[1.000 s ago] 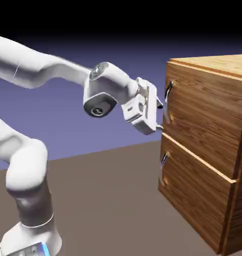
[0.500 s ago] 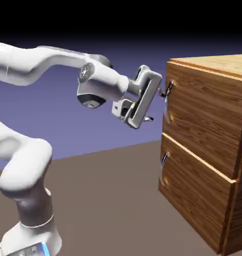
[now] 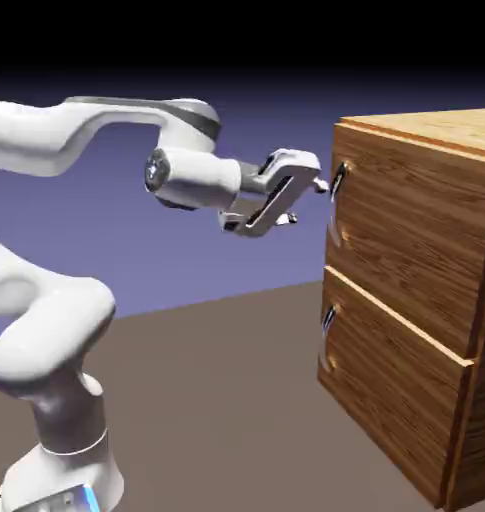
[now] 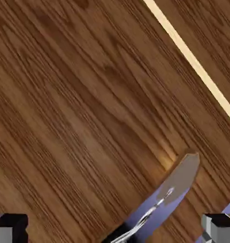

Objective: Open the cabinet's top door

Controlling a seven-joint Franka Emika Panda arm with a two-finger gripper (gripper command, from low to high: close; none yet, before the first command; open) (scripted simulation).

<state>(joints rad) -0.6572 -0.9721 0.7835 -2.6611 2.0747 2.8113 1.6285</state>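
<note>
- The gripper is at the handle of the top door, high on the cabinet.
- Its fingers are apart, with the handle still ahead of them, not clamped.

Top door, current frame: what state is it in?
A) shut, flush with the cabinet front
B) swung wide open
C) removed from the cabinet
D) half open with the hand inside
A: the top door sits flush in the cabinet front with no gap, and the hand is just outside it near the handle, fingers spread.
</note>
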